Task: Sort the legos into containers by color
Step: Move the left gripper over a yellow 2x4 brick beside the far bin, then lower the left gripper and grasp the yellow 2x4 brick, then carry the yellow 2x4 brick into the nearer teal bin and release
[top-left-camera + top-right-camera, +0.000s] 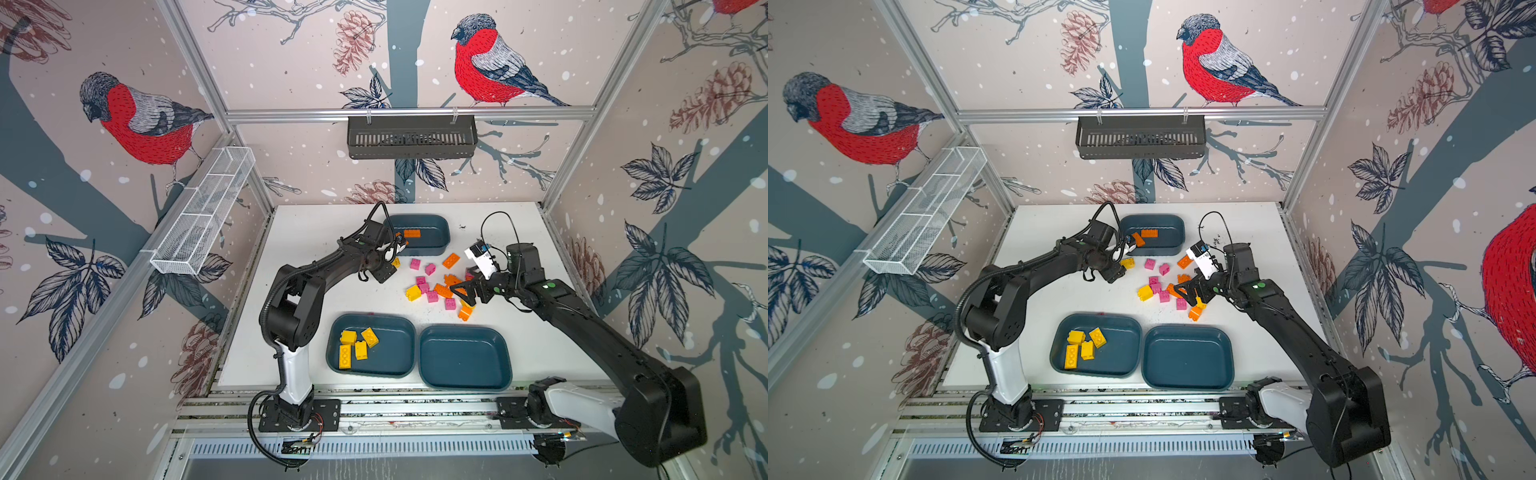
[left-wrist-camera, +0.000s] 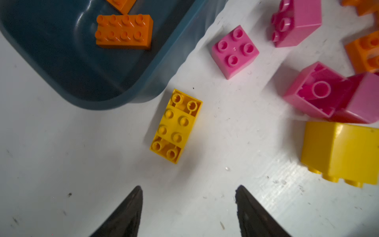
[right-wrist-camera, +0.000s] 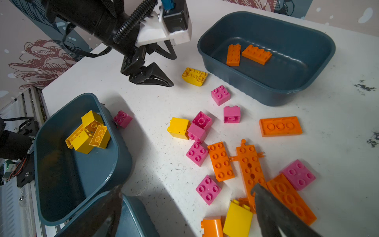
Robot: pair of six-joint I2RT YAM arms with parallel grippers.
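Three dark teal tubs [image 1: 1183, 374] stand on the white surface [image 1: 299, 232]. The tub [image 1: 440, 249] just beyond the left jaws holds two orange bricks [image 1: 412, 233]. The tub [image 1: 395, 357] well behind the left jaws holds four yellow bricks [image 1: 348, 336]. The third tub [image 1: 465, 357] sits behind the right jaws. Loose between the two pairs of jaws lie eight pink bricks [image 3: 196, 153], at least five more orange bricks [image 3: 280, 126] and three more yellow bricks [image 3: 178, 128].

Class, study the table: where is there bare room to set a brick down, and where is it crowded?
Bare: the table left of the orange-brick tub; its far right corner beyond that tub; inside the empty tub. Crowded: the loose bricks between the tubs, under the right gripper.
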